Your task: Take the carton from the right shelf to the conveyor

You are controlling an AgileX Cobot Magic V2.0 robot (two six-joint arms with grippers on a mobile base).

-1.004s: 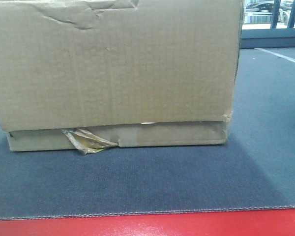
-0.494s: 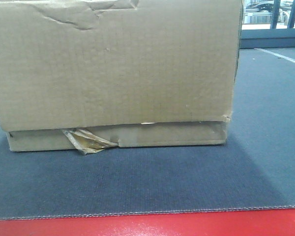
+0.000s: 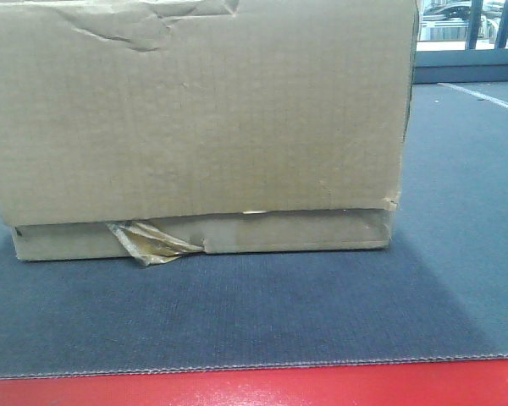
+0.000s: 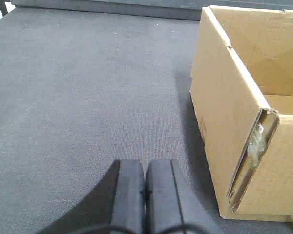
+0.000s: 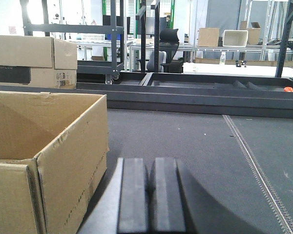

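The brown carton [image 3: 195,118] rests on the dark grey conveyor [image 3: 262,313], whose red border strip runs along the near edge. A wad of yellowish tape [image 3: 148,243] hangs from its torn lower seam. In the left wrist view my left gripper [image 4: 145,168] is shut and empty, a little to the left of the carton [image 4: 234,117]. My right gripper [image 5: 150,165] is shut and empty too, just to the right of the open-topped carton [image 5: 63,151]. The right shelf is out of view.
Beyond the belt's far dark rail [image 5: 195,97] stand other cartons [image 5: 31,61], metal racks, an office chair [image 5: 163,48] and tables. A stitched seam [image 5: 254,161] crosses the belt to the right of my right gripper.
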